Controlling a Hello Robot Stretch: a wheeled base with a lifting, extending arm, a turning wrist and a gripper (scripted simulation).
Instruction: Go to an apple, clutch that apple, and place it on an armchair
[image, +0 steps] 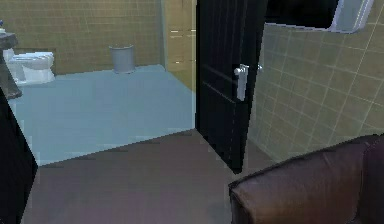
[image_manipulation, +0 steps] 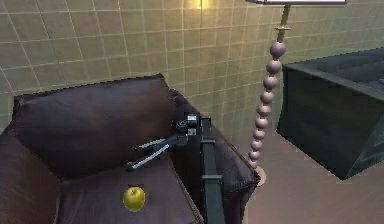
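- The apple lies on the armchair seat — the placing step looks all but done.
- The fingers hang near it; they are open and empty.
- Next, likely — withdraw without nudging it.

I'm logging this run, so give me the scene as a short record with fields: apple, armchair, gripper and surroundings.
apple: yellow-green, lying on the armchair seat
armchair: dark brown, against a tiled wall
gripper: seen against the seat, apart from the apple; open, holding nothing
beside armchair: beaded floor lamp
ahead: open dark door, toilet and bin beyond
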